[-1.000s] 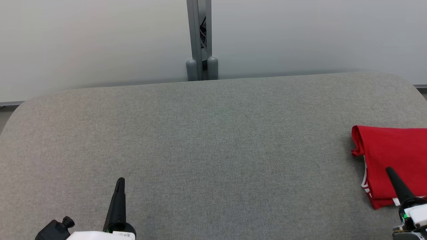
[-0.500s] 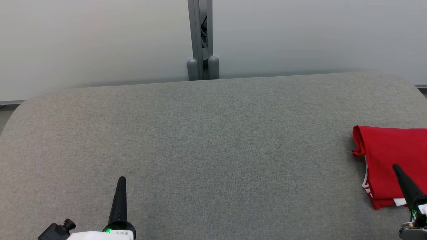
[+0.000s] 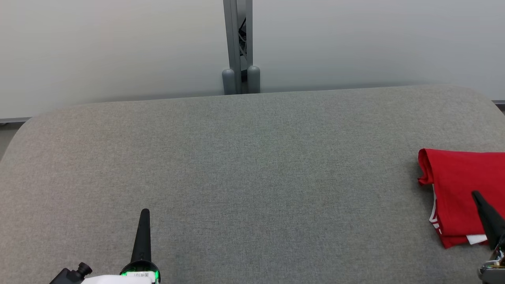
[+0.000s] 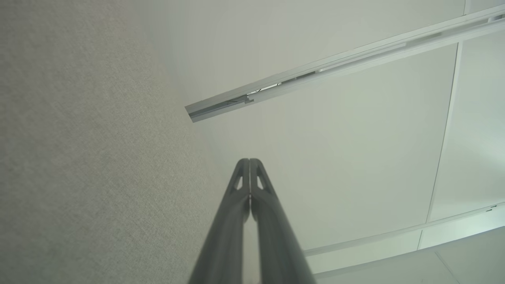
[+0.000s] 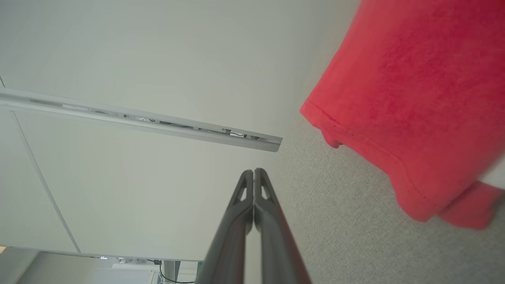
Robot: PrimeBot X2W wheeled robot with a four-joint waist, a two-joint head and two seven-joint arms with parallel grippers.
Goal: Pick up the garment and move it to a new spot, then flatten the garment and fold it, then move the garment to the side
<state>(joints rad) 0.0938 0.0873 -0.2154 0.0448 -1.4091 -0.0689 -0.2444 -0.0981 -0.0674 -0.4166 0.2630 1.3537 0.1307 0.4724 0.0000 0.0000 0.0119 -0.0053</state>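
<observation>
Head view: folded red garment [image 3: 459, 181], tabletop [image 3: 252, 165] 3 o'clock edge. Right end effector [image 3: 476, 194] nearer, tip across its 6 o'clock corner, closed, empty; left end effector [image 3: 144, 213], 7 o'clock, likewise.

Right gripper [image 5: 253, 175]: fingers pressed together, empty.
Garment [image 5: 406, 90]: red, at 2 o'clock from the tips, on grey surface [image 5: 347, 236].

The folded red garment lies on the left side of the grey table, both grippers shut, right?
No: the head view shows the red garment on the right side of the grey table. The left gripper and right gripper are shut.
</observation>
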